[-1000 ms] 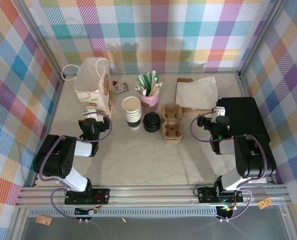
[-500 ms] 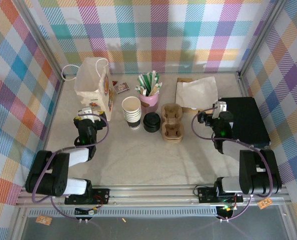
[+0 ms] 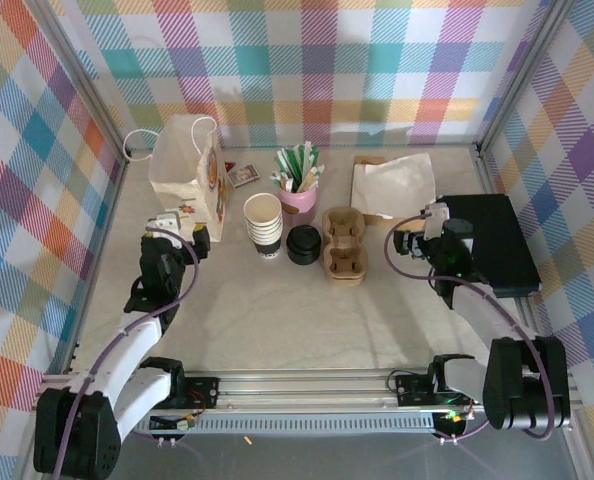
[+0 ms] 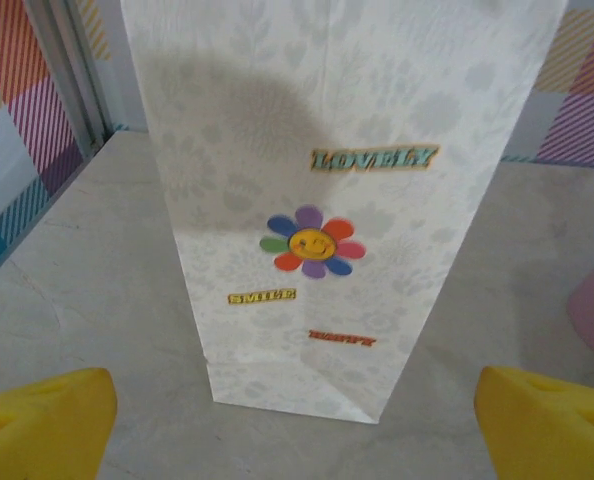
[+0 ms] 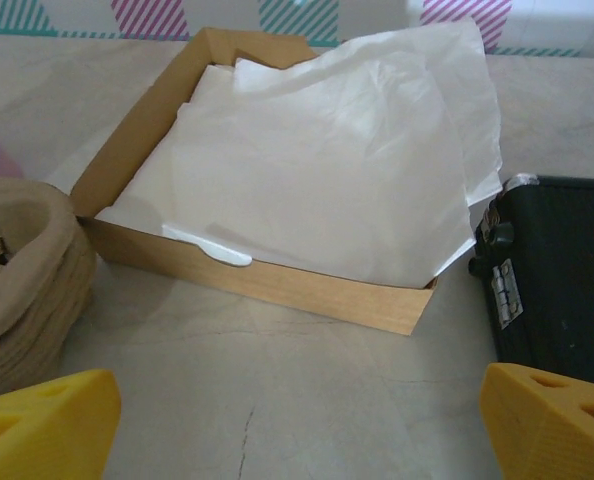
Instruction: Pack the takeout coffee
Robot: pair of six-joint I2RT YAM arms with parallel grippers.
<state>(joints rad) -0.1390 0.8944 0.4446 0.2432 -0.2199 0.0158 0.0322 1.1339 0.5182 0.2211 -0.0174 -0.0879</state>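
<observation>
The takeout coffee is out of view. A white paper bag [image 3: 185,168] with stickers stands upright at the back left. My left gripper [image 3: 177,228] sits just in front of it, open, with nothing between its yellow fingers [image 4: 47,425]. In the left wrist view the bag [image 4: 317,200] stands close ahead, and the left gripper [image 4: 297,440] faces its stickered front. At the right, open and empty, my right gripper [image 3: 418,238] points at a brown box of white napkins [image 3: 392,185]. The right wrist view shows that box [image 5: 277,275] ahead of the right gripper [image 5: 297,440].
A stack of lidless paper cups [image 3: 263,224], a stack of black lids [image 3: 303,244] and brown pulp cup carriers [image 3: 343,245] stand mid-table. A pink cup of stirrers [image 3: 299,185] is behind them. A black box [image 3: 492,240] lies right of the right gripper.
Both arms have stretched forward from their folded pose. The left gripper moved up and left toward the bag. The right gripper shifted slightly toward the napkin box.
</observation>
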